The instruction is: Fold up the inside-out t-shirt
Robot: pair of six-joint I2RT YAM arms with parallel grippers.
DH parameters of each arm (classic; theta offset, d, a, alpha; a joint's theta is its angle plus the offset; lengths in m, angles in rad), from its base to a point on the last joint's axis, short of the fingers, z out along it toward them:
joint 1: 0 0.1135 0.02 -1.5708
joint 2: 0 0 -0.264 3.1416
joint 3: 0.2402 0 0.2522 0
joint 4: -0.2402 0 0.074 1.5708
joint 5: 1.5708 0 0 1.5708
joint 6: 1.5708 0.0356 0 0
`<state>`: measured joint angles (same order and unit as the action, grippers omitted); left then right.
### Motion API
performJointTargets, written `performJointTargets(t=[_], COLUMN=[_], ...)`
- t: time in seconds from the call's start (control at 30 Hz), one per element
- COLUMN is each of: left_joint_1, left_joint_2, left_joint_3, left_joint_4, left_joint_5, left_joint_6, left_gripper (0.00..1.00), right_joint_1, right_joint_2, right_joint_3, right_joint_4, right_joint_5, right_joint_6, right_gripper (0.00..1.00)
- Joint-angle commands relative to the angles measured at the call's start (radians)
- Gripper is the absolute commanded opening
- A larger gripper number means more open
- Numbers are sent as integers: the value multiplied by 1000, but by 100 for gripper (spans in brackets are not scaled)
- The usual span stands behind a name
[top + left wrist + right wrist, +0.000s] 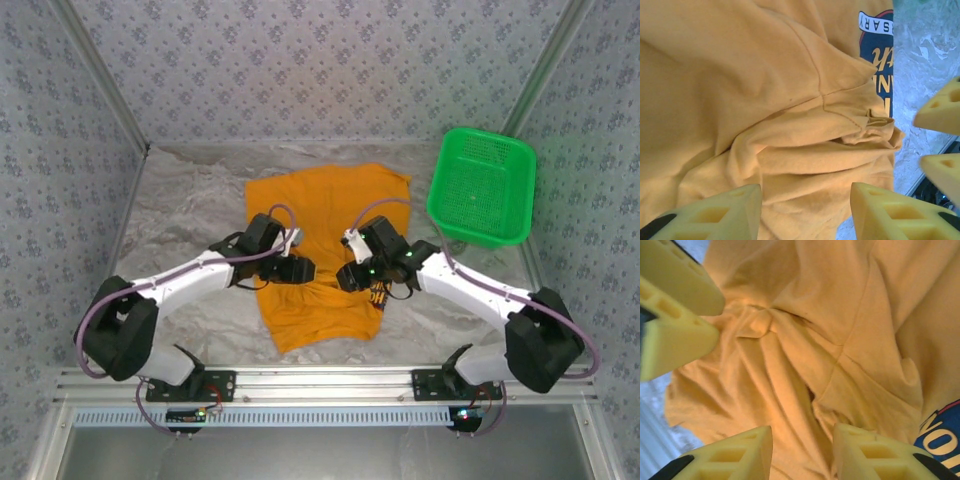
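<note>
Two claws, the left claw (300,270) and the right claw (350,275), hang facing each other, near together, low over the middle of the orange-yellow t-shirt (320,200). The shirt lies partly folded at the centre of the counter (190,210), with its far part spread wide and its near part narrower. Each claw stands moderately parted with no cloth pinched between its fingers, as both wrist views show. Beneath them runs a ridge of gathered cloth (840,135), seamed and wrinkled, and a dark printed emblem (879,55) shows at the shirt's right edge. Probable hazards, judged from this arrangement:

- A claw closing on the ridge may seize several layers at once, or only the top one. The next fold would then drag the garment askew or leave a lump sealed inside it.
- The soft, unpressed crease may relax and open when left unsupported.
- The two claws are so near each other that a careless inward move could bring their fingers into contact.
- A sweep to the right might carry cloth toward the green basket (480,185), which stands just beside the shirt's far right corner.
</note>
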<state>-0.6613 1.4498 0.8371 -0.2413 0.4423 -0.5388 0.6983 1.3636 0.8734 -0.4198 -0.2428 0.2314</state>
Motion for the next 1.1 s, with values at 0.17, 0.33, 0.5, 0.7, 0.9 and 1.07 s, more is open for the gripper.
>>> performJointTargets(t=[0.17, 0.33, 0.5, 0.7, 0.9, 1.07], left_joint_1=[-52, -60, -33, 12, -8, -16], left_joint_2=[169, 225, 123, 89, 132, 165], left_joint_3=[41, 89, 139, 140, 53, 24], left_joint_4=[71, 49, -30, -37, 213, 232], left_joint_5=[28, 51, 53, 52, 171, 175], left_joint_6=[-19, 1, 21, 31, 8, 0], left_gripper=[46, 31, 38, 42, 35, 4], right_joint_1=[15, -44, -97, -91, -156, -154], right_joint_2=[148, 95, -67, -214, -67, -12], right_joint_3=[-25, 13, 60, -50, -106, -101], right_joint_4=[55, 101, 97, 165, 60, -24], right_joint_5=[83, -67, -334, -453, -92, 94], right_joint_6=[38, 68, -51, -117, 1, 34], right_gripper=[20, 0, 0, 0, 10, 28])
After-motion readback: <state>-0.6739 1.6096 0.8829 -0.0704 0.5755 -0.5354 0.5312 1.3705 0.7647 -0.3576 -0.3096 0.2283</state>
